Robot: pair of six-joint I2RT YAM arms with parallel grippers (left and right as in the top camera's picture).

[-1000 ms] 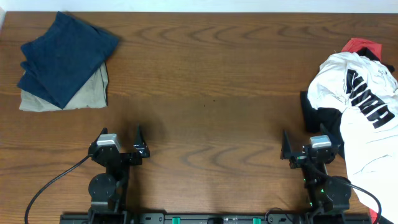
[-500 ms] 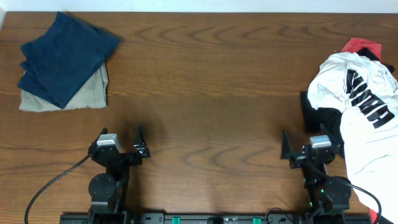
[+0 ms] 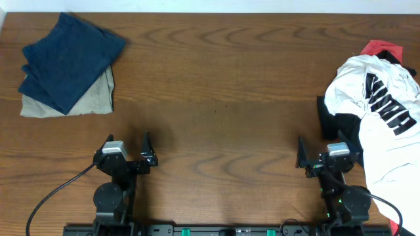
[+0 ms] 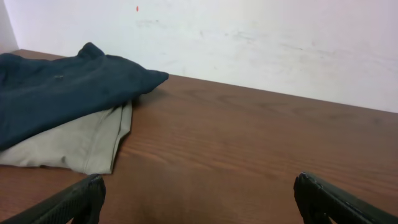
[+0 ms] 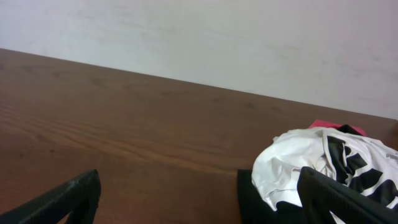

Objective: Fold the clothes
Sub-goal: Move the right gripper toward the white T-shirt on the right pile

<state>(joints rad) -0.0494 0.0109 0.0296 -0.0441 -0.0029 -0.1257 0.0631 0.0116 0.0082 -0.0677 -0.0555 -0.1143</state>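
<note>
The T-shirt (image 3: pixel 384 154) lies heaped at the right edge of the counter (image 3: pixel 223 78), long axis near to far, just right of the right end effector (image 3: pixel 328 154), jaws apart, empty; the left end effector (image 3: pixel 125 147), likewise apart, sits well away.

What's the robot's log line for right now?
left gripper: open, empty | right gripper: open, empty | white T-shirt: crumpled, right edge of table | blue garment: folded, atop beige garment, far left
</note>
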